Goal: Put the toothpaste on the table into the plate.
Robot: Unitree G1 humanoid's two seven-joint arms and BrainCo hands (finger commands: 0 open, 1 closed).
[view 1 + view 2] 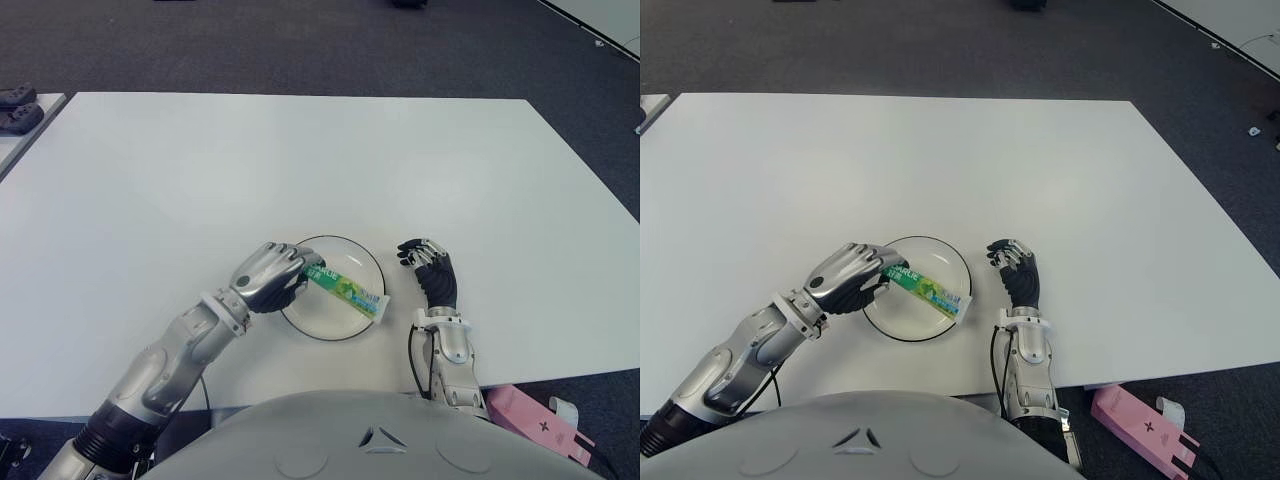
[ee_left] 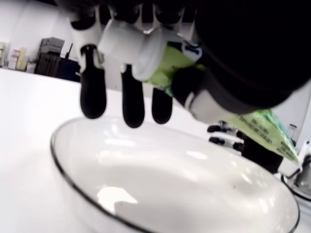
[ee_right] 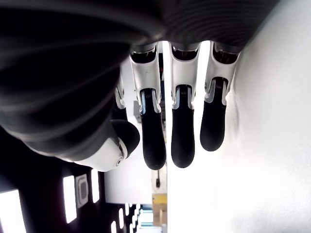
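Table (image 1: 300, 160): toothpaste (image 1: 346, 289) over plate (image 1: 300, 322) rim

Lab: white table (image 1: 300, 160), grey carpet (image 1: 300, 50)

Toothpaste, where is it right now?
The toothpaste is in the left hand, held over the plate near the table's front edge; the right hand shows beside the plate's right side.

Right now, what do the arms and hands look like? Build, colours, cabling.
Both arms are silver-grey metal shells in rounded segments. The left hand has a silver back; the right hand looks mostly black. The fingers are white-silver links ending in black rounded pads. A white band rings each wrist. A black cable loops beside the right forearm.
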